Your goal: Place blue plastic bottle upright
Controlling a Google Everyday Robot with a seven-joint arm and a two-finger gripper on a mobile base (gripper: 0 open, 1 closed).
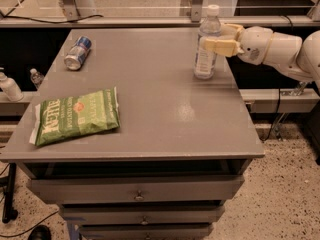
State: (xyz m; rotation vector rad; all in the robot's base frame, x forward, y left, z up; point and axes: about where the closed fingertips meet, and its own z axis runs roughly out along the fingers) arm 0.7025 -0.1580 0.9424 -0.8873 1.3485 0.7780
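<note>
At far-right corner of table (160,109), blue plastic bottle (205,64) is standing upright, cap up. My gripper (212,41) is letting go of its upper body, reaching in from table's right. Can (77,53) & chip bag (77,116) lying on table's left side.

Warm, yellowish light falls from above, moderate rather than bright. The grey surface (150,59) carries a soft pale sheen in front of the bottle (205,64) and a thin bright streak right of the bottle's base. The claw (209,38), opening around the bottle's upper part from the right, is evenly lit; its cream fingers (216,46) and the white arm (280,49) are the brightest things near the bottle. Far left of the bottle, the can (77,54) glints. Well below the bottle, the drawers (135,189) sit in the surface's shadow.
</note>
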